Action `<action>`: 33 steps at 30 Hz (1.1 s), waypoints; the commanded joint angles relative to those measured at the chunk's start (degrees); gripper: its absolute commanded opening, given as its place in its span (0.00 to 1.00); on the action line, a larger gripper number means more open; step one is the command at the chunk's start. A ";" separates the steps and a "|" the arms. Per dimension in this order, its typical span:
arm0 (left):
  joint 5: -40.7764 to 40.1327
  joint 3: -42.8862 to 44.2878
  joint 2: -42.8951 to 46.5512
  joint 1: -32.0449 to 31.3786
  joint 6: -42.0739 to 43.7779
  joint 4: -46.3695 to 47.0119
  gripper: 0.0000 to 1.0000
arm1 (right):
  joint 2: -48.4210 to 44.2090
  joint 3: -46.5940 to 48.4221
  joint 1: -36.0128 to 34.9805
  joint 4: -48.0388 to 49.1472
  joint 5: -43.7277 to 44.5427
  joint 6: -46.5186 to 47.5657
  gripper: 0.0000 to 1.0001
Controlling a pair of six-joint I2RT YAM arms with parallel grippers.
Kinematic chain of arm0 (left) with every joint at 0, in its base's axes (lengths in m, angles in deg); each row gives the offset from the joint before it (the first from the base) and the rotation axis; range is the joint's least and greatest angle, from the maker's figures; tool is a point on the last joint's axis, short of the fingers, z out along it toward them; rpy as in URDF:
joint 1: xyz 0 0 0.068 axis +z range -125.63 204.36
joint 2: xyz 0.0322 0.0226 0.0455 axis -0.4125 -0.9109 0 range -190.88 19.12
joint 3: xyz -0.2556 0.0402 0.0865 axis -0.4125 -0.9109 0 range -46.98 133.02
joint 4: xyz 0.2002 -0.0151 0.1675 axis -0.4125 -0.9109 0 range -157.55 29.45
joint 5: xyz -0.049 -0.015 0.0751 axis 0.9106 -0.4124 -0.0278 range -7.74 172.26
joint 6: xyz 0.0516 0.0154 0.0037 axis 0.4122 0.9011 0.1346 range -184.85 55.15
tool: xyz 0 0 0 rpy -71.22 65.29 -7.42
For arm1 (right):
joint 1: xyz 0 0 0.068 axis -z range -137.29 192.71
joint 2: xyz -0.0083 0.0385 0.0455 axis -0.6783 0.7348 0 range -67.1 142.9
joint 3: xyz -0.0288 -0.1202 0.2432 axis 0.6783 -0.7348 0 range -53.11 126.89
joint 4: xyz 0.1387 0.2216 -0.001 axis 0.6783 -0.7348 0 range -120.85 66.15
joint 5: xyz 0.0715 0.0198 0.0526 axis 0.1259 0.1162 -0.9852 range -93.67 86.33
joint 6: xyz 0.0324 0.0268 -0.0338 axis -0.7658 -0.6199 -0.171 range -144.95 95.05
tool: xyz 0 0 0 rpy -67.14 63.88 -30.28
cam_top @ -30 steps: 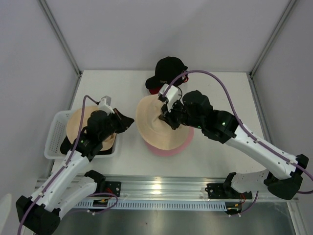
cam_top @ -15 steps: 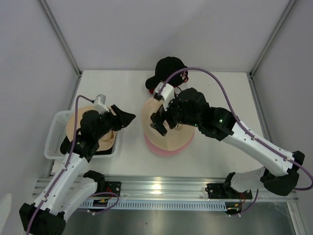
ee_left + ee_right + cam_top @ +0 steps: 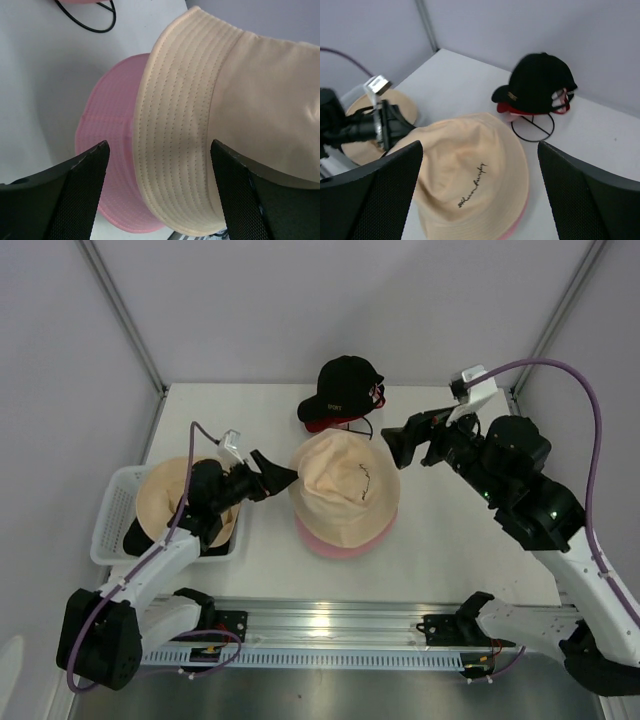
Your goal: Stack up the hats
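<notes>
Left of desk [image 3: 450, 540]: white basket [image 3: 108, 530] holding a wide tan hat [image 3: 160, 500], with something black, probably the black hat [image 3: 135, 537], showing under its near edge; left tool [image 3: 278, 475], jaws apart and empty, just beside the stack's left brim. Centre: cream hat [image 3: 345, 480] crown-up over the pink hat [image 3: 335, 545], only the pink brim showing; black cap [image 3: 340, 385] behind, already stacked on a red cap. Right: right tool [image 3: 403, 445], wide open, empty, off the stack; the next hat is best pinched by its brim, lifted over the basket wall and lowered centred on the cream crown.
</notes>
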 commanded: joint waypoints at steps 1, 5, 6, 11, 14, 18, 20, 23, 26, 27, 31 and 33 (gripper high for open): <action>3.49 -3.22 -0.19 0.51 -1.70 15.27 0.85 | -0.07 -8.14 11.51 3.56 -5.04 -10.85 0.99; 4.18 -3.58 -0.10 1.74 0.05 17.73 0.84 | -0.77 -16.76 22.01 9.28 -16.20 -18.84 0.99; 4.62 -4.10 -0.28 1.83 -0.12 18.70 0.84 | -0.25 -18.25 23.77 11.99 -21.01 -20.70 1.00; 5.59 -6.47 -3.78 2.45 -4.85 26.08 0.84 | 2.65 -26.07 28.62 19.91 -30.37 -30.29 0.99; 5.42 -6.91 -6.07 2.45 -6.18 28.20 0.84 | 3.27 -28.54 28.53 22.82 -30.55 -31.53 0.99; 5.24 -7.01 -8.09 2.45 -6.45 30.13 0.84 | 4.76 -28.99 28.62 23.35 -30.37 -31.53 0.99; 6.28 -7.18 -9.06 2.45 -7.94 33.11 0.82 | 5.81 -29.51 28.62 24.22 -30.72 -32.06 0.99; 8.57 -8.14 -11.78 2.45 -10.75 41.09 0.74 | 7.13 -31.36 28.62 26.76 -31.34 -32.06 0.98; 10.06 -9.90 -16.17 2.45 -13.74 49.09 0.72 | 7.57 -34.43 28.97 29.05 -30.81 -32.23 0.99; 10.51 -10.17 -17.49 2.45 -14.35 50.68 0.71 | 7.84 -34.79 29.23 29.15 -30.90 -32.41 0.99; 10.42 -11.40 -23.03 2.53 -18.31 59.75 0.47 | 7.58 -35.84 29.32 29.33 -30.46 -32.59 0.98; 9.99 -11.48 -23.31 2.54 -18.23 60.02 0.32 | 7.14 -35.93 29.32 28.80 -30.02 -32.50 0.98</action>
